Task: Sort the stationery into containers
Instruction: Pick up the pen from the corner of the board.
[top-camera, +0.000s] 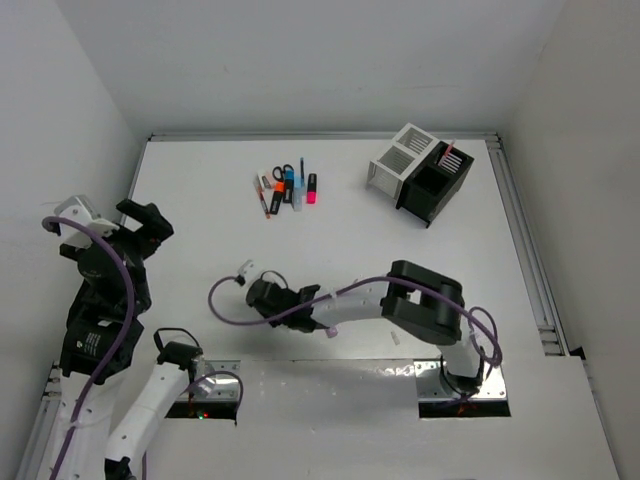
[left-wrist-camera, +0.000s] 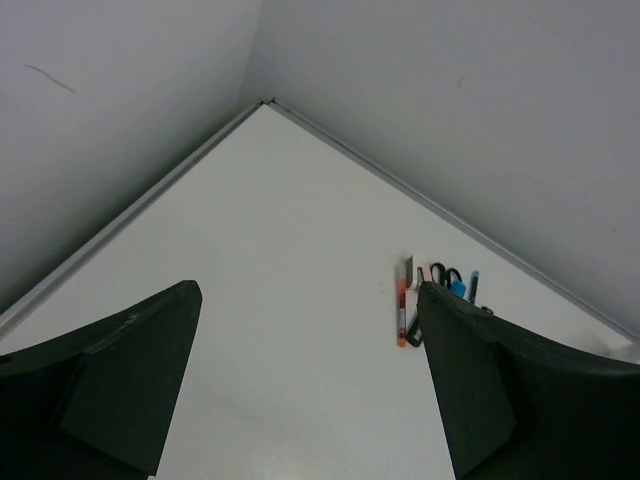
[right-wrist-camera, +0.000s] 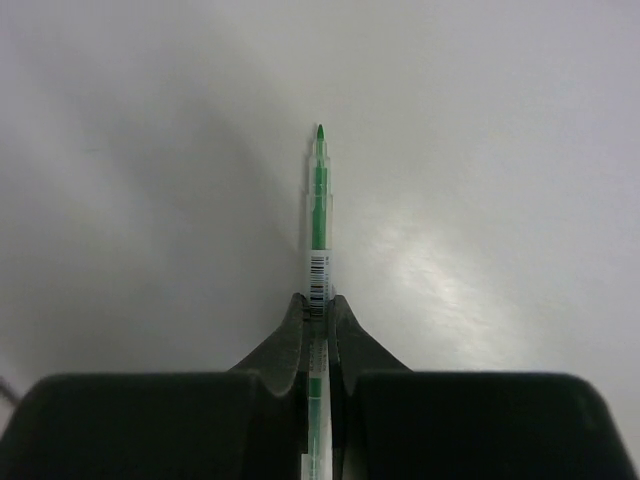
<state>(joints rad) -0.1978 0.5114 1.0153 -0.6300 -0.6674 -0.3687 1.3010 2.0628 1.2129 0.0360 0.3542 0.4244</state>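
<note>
Right fingers (right-wrist-camera: 285, 345): pinched shut on green pen (right-wrist-camera: 318, 200), mid-counter (top-camera: 400, 270), well apart from boxes (top-camera: 384, 172). Left fingers (left-wrist-camera: 130, 370): wide, empty. Step: pen pick-up. Next move, judged: lift, carry to far-right boxes, release into a compartment.

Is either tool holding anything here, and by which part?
Right tool clamps the green pen at its barcoded barrel, tip pointing away. Left tool is open, holding nothing.
</note>
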